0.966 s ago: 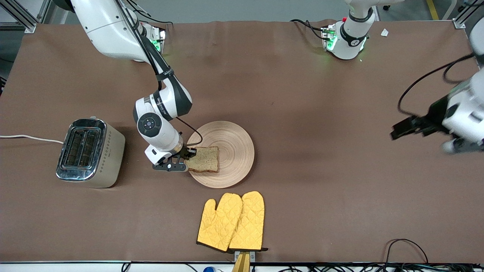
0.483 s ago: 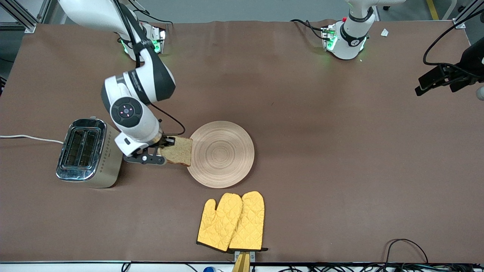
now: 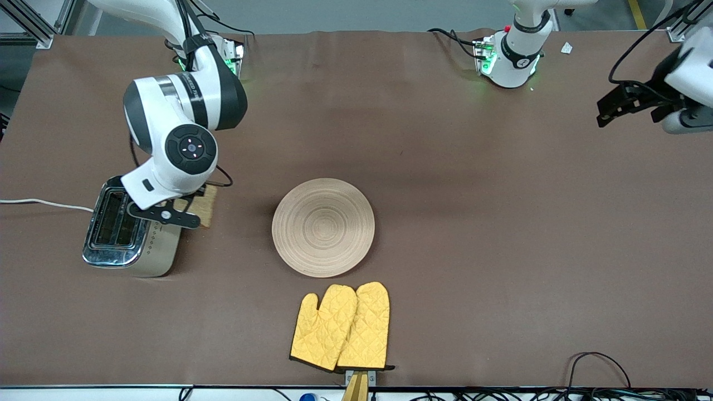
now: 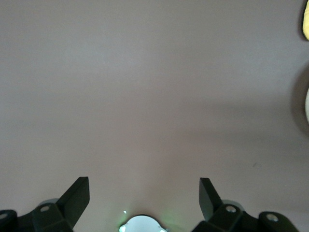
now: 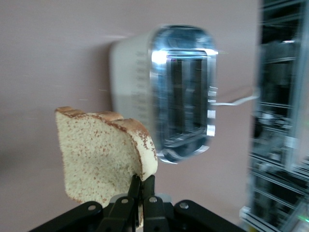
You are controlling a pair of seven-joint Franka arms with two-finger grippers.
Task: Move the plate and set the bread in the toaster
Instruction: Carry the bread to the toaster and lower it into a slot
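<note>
In the front view, right gripper (image 3: 186,211) hung over the toaster's (image 3: 131,228) edge, gripping the bread (image 3: 206,205) above it, probably for lining up with a slot. Plate (image 3: 323,227) sat mid-tabletop (image 3: 473,250), bare; yellow oven mitts (image 3: 341,327) nearer the camera, nothing blocking. Left gripper (image 3: 621,103) waited over the left arm's end. Left wrist view: fingers (image 4: 77,198) spread wide, holding nothing. Right wrist view: fingers (image 5: 134,191) pinched together on the bread's (image 5: 99,154) crust, toaster (image 5: 178,92) slots open below.
</note>
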